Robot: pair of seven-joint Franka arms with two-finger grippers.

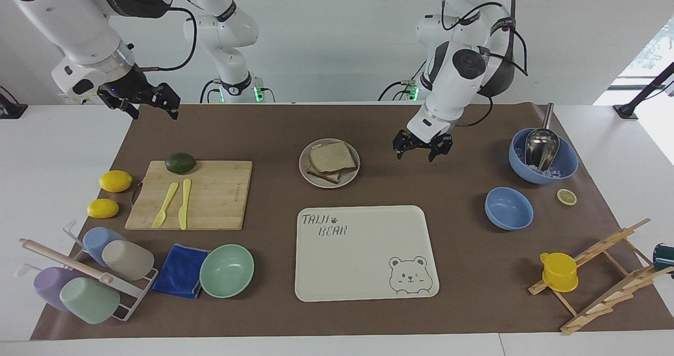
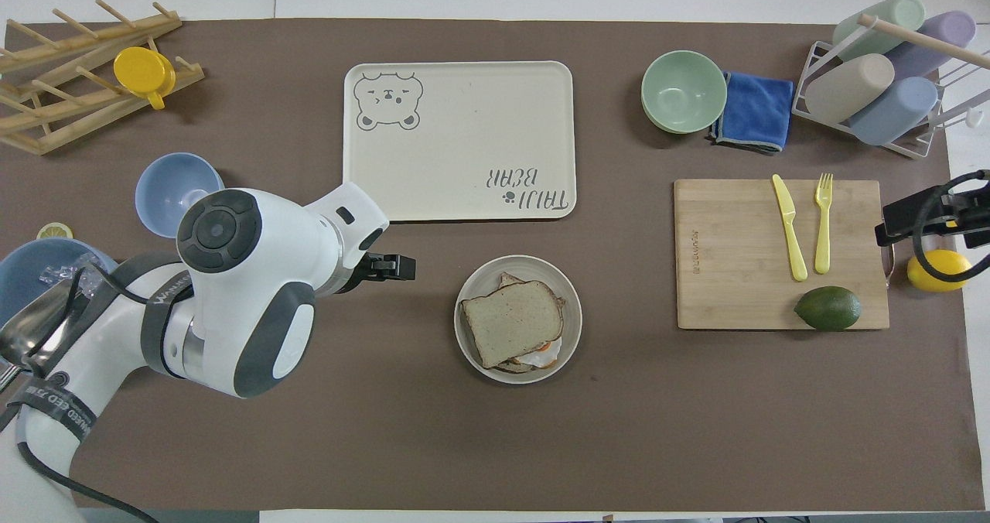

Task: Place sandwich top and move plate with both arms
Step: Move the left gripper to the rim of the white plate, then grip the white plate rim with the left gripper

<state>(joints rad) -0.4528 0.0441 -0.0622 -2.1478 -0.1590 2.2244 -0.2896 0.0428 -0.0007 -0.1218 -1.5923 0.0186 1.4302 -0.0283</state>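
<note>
From the facing view, the plate (image 1: 329, 163) stands on the counter (image 1: 274, 129) near the middle, nearer to the robots than the tray (image 1: 366, 252). It is round, beige-grey, with a raised rim. The sandwich top (image 1: 332, 156), a square slice of speckled bread with brown crust, lies flat on the other slice, so I judge the first half of the task is done. The left gripper (image 1: 420, 149) hangs in the air just beside the plate, toward the left arm's end; its fingers are parted and hold nothing. This position probably prepares a grasp on the rim. The right gripper (image 1: 143, 99) hangs over the counter's edge at the right arm's end, well apart from the plate, fingers spread and empty.

From the overhead view, the sandwich top (image 2: 512, 322) sits slightly turned on the plate (image 2: 474, 291), and a bit of egg shows under its edge. The left gripper (image 2: 390, 267) points down beside the plate. The right gripper (image 2: 913, 217) is over the end of the wooden board (image 2: 735, 252). The tray (image 2: 456, 140) is smooth, cream and rectangular, probably the place for the plate.
</note>
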